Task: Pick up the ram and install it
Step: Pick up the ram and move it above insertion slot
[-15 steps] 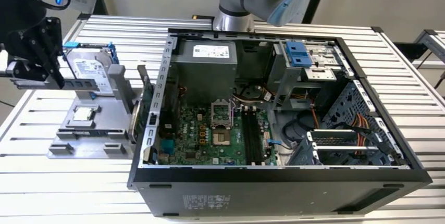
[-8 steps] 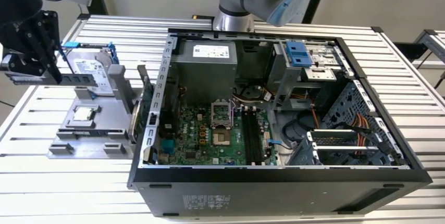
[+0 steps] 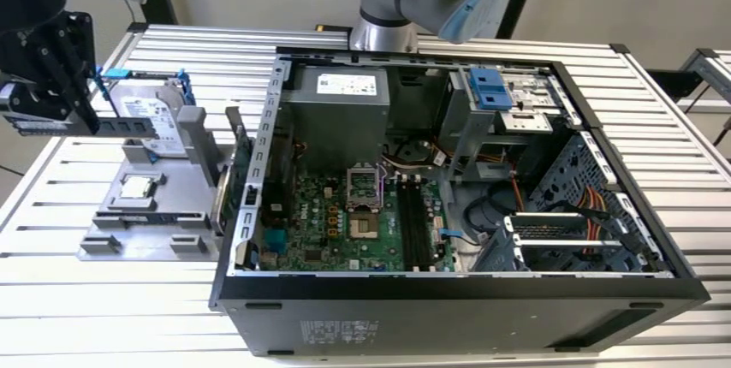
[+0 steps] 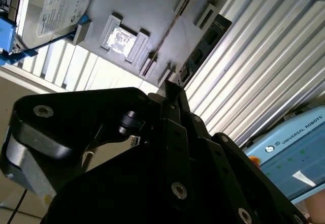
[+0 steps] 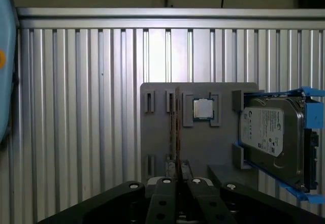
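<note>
In the exterior view, the pincer (image 3: 82,121) is seen high above the grey holder (image 3: 171,205) at the exterior view's left. The ram (image 3: 123,126), a thin blue-green strip, is held level in it.

In the second wrist view, the ram (image 4: 203,46) is shown as a dark green board with small chips, apparently clamped in the narrowly closed pincer (image 4: 173,89). Lettering is carried on a pale blue arm cover (image 4: 294,153).

In the first wrist view, the ram (image 5: 175,132) is seen edge-on as a thin line. A white printed label is borne by the hard drive (image 5: 271,132).
</note>
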### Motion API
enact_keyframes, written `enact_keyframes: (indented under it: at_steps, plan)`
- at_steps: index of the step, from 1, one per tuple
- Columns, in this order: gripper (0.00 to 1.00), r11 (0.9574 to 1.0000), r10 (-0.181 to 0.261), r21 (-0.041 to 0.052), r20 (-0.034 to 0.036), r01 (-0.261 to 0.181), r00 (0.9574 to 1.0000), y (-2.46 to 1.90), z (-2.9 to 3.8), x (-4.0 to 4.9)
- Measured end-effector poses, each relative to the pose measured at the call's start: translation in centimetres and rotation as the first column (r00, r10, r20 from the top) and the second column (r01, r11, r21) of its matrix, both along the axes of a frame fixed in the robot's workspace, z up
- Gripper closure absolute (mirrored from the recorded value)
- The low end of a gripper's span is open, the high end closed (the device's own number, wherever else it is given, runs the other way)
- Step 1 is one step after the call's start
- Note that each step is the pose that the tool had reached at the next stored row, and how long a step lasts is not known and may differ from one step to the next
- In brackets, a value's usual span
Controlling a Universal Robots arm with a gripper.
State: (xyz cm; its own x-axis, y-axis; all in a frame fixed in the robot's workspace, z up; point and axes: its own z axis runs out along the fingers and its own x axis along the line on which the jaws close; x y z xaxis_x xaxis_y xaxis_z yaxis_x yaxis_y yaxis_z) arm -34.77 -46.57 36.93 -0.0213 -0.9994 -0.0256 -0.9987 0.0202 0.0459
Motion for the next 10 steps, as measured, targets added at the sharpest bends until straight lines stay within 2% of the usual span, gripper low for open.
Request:
enact_keyframes:
  at_steps: [10]
  plan:
    - [1.0, 1.0, 0.0, -0.0001, -0.0001, 0.0, 1.0, 0.0, 0.01, 0.67]
